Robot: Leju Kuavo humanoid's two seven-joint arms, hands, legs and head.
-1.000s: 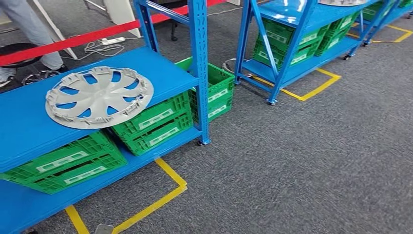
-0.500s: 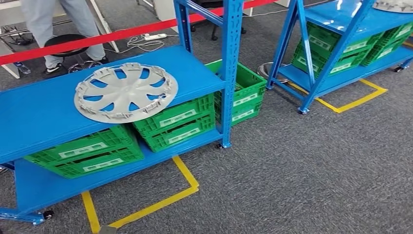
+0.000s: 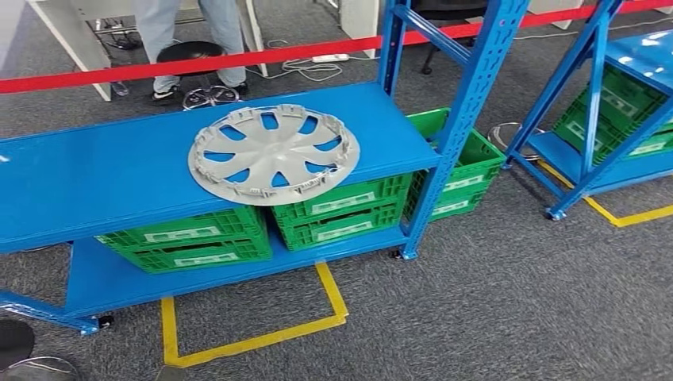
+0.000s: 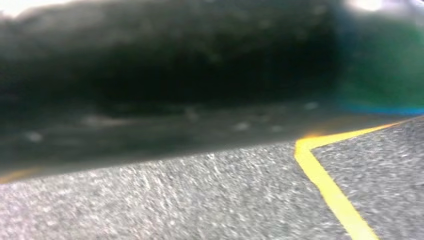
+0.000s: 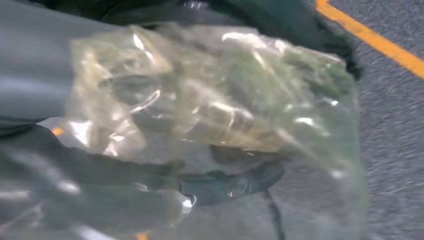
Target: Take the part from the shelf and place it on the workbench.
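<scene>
The part is a silver hubcap (image 3: pixel 274 155) with curved spokes. It lies flat on the upper board of the blue shelf (image 3: pixel 103 178), towards the shelf's right end and slightly over the front edge. My right hand (image 5: pixel 150 150) hangs over the grey carpet under a clear plastic film. A dark finger (image 5: pixel 240 182) stretches out with nothing in it. My left hand (image 4: pixel 165 75) is a dark blur close to the lens, and I cannot make out its fingers.
Green crates (image 3: pixel 333 210) fill the shelf's lower board, with one more (image 3: pixel 464 171) past the blue upright (image 3: pixel 456 119). Yellow floor tape (image 3: pixel 254 341) marks a square in front. A second blue rack (image 3: pixel 611 103) stands at the right. Behind a red barrier tape (image 3: pixel 198 62) a person's legs (image 3: pixel 186 32) stand by a stool.
The whole picture has shifted, so the camera has turned. The shelf and hubcap now sit nearer the middle of the view, and the hubcap has not moved on its board.
</scene>
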